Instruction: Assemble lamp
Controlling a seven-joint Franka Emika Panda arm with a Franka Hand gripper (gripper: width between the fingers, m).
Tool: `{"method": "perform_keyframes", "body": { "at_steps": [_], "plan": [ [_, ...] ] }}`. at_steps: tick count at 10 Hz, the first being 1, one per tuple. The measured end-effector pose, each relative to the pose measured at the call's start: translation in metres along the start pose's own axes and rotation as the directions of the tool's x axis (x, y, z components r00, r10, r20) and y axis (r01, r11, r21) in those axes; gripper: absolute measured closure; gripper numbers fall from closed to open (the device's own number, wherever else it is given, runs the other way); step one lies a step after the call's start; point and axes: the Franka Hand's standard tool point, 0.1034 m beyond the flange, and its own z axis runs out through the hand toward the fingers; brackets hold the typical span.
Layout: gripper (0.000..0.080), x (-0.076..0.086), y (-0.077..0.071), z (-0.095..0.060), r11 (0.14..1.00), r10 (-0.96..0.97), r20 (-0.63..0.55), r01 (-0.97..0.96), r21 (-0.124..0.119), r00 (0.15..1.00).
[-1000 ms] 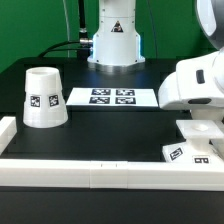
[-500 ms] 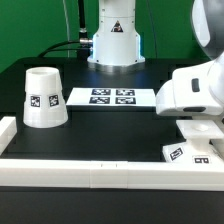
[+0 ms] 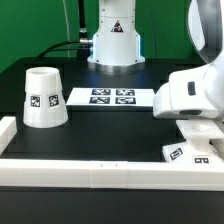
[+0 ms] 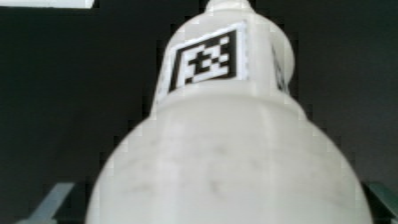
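Note:
The white bulb (image 4: 214, 150) fills the wrist view, its rounded body close to the camera and its tagged neck (image 4: 217, 55) pointing away over the black table. My gripper (image 4: 217, 208) is closing around the bulb; only grey finger edges (image 4: 50, 205) show at either side of it. In the exterior view the arm's white housing (image 3: 195, 95) hides the gripper and the bulb; it hangs over the flat square base (image 3: 193, 153) at the front of that view's right. The tapered shade (image 3: 43, 97) stands mouth up on that view's left.
The marker board (image 3: 111, 97) lies flat at the back middle, in front of the arm's pedestal (image 3: 117, 45). A low white wall (image 3: 90, 170) runs along the table's front edge and up its left side.
The arm's housing has shifted slightly toward the exterior view's left over the base. The shade, base and marker board have not moved.

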Motion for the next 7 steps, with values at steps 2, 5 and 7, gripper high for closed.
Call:
{"method": "perform_keyframes", "body": {
  "at_steps": [2,5,7],
  "plan": [
    [0.0225,-0.002,0.005,-0.007,0.998,-0.053,-0.013,0.053,-0.029,0.998],
    [0.0225,-0.043,0.035,-0.064,0.977,-0.203,0.011,0.203,-0.07,0.979],
    [0.0223,-0.049,0.041,-0.09,0.974,-0.218,-0.006,0.218,-0.069,0.976]
  ]
}}
